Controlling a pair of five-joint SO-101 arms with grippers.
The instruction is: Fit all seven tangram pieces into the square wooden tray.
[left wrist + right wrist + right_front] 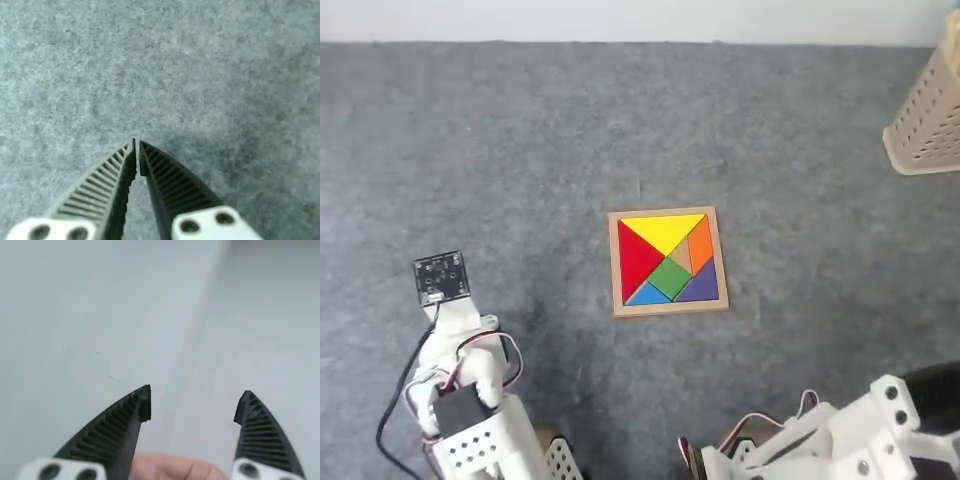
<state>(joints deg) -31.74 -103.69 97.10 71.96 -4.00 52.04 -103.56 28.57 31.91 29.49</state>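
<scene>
Lab-like test bench: grey felt tabletop point(500, 150), plain white wall point(620, 18), perforated bin point(930, 110).

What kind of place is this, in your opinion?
Probably a tabletop robot test bench: a grey felt-covered table, two white robot arms at its near edge, and a wooden tangram tray.

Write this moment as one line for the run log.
tray: six pieces fitted, one slot empty | left claw: shut, over mat | right claw: open, empty
</scene>
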